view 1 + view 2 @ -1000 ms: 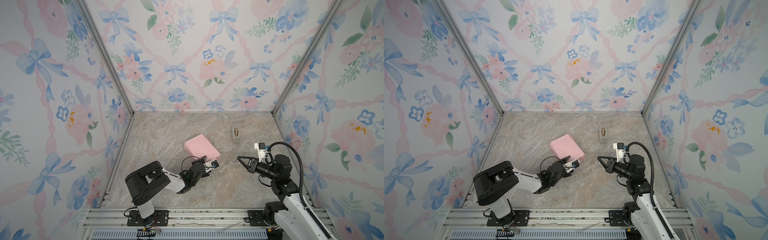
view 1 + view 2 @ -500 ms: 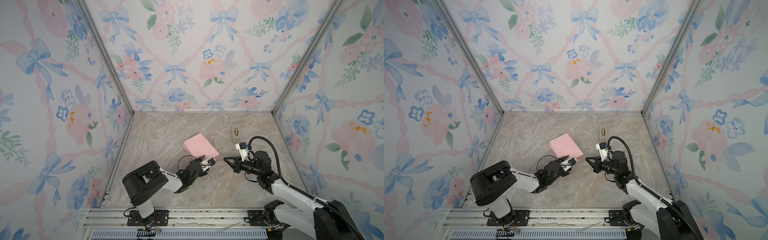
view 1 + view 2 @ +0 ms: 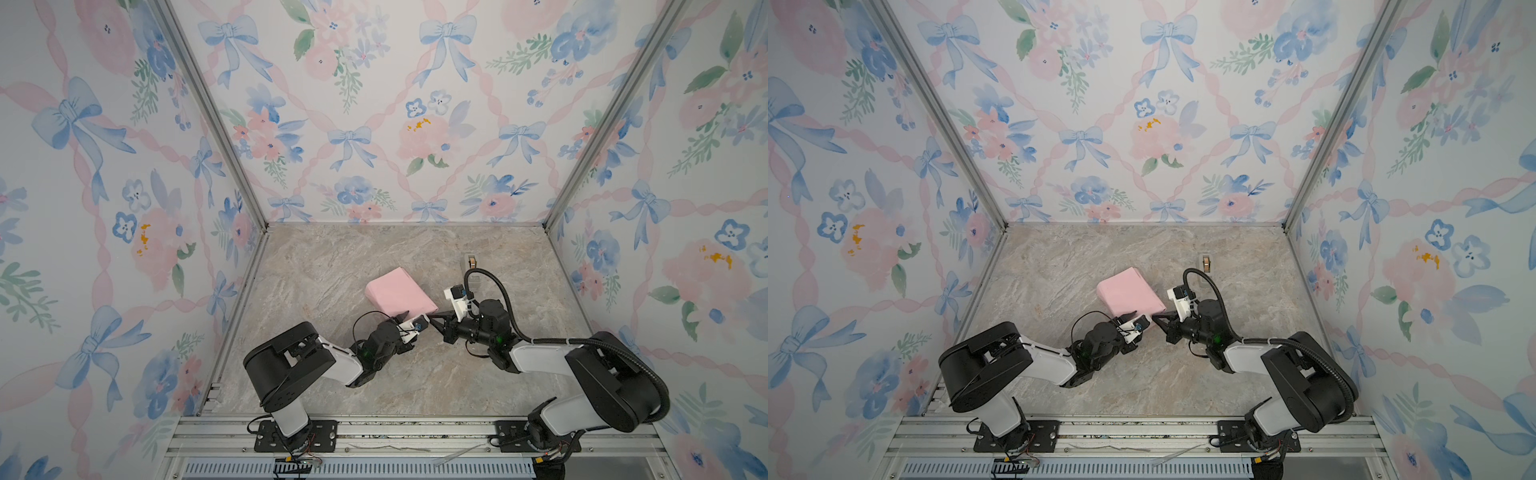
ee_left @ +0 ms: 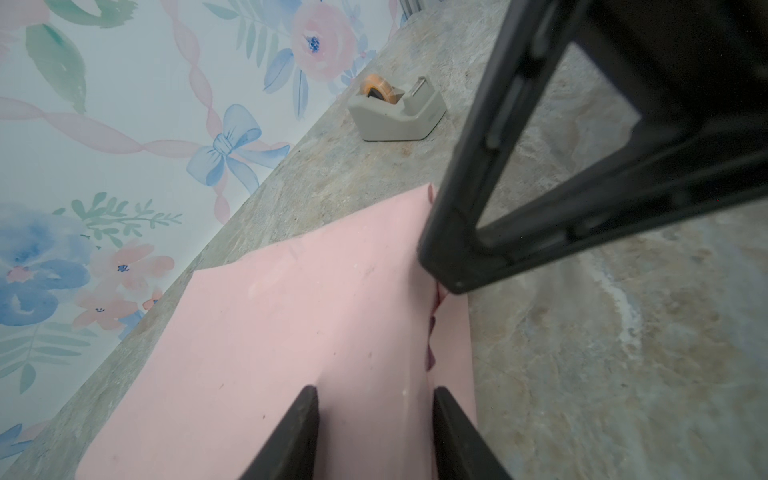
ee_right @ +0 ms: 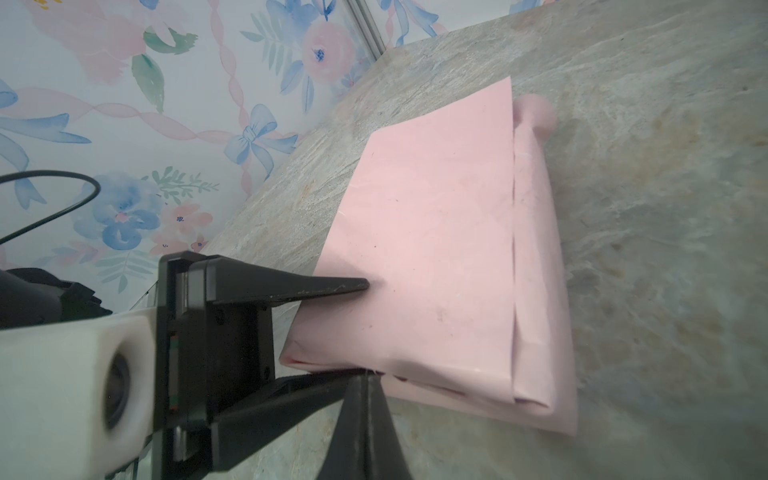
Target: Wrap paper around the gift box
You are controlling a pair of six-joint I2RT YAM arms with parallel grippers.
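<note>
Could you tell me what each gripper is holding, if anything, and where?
The left gripper appears to clasp the folded paper by its near end. The right gripper, shut, holds nothing; its tip is close to the paper.

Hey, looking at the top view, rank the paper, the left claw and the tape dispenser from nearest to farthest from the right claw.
1. Paper: the right claw's tip is close to its near edge.
2. Left claw: just to the left, at the same edge.
3. Tape dispenser: farthest, well behind it.

Paper point(image 3: 399, 293) on table point(image 3: 332, 257); tape dispenser point(image 3: 470, 262) behind it, rightward.
</note>
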